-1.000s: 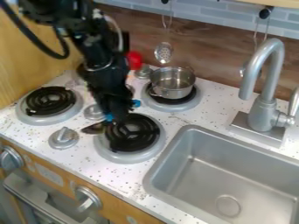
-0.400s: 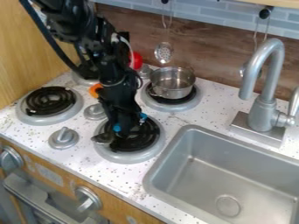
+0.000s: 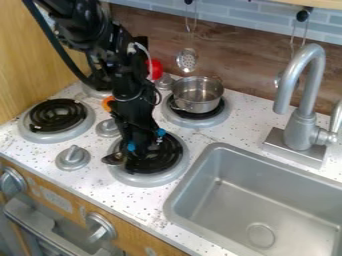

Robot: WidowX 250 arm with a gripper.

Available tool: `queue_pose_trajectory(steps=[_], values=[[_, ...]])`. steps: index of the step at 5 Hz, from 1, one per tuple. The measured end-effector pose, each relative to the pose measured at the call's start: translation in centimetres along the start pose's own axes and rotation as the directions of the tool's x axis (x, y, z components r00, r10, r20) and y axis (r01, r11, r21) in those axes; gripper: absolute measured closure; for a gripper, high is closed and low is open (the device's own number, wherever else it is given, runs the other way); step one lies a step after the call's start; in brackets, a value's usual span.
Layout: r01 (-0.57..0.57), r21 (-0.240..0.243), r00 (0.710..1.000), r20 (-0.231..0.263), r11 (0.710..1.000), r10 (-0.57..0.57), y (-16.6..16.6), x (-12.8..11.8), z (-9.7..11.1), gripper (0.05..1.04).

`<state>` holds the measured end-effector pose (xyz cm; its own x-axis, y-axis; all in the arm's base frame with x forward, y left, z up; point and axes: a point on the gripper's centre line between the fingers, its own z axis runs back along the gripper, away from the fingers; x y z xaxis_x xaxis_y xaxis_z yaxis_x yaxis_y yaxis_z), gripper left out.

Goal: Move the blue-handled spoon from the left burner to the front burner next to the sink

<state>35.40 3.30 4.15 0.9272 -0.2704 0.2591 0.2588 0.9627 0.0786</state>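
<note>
Here, the tool (image 3: 145, 146) hangs over one burner (image 3: 144, 181), a pot (image 3: 194, 104) on another.

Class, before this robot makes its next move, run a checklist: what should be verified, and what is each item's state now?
1. Claw over the burner nearest the sink's left corner: ok.
2. Small shiny object beside the claw securely gripped: cannot tell; the contact is hidden.
3. That burner's coil fully visible: not ok; claw and arm cover part.
4. Metal pot upright on its burner: ok.
5. Slotted utensil hanging against the backsplash: ok.
</note>
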Motion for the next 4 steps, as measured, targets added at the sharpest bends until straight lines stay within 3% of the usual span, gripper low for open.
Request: queue_pose_trajectory(steps=[1, 2, 3, 4], values=[[-0.011, 0.019, 1.0, -0.016, 1.0, 0.011, 0.3, -0.3, 0.0, 0.324], [0.003, 0.029, 1.0, -0.023, 1.0, -0.002, 0.5, -0.4, 0.0, 0.081], [-0.002, 0.036, 0.999, -0.032, 0.999, 0.003, 0.5, -0.6, 0.1, 0.073], [-0.023, 0.054, 1.0, 0.019, 0.998, 0.022, 1.2, 0.0, 3.5, 0.077]])
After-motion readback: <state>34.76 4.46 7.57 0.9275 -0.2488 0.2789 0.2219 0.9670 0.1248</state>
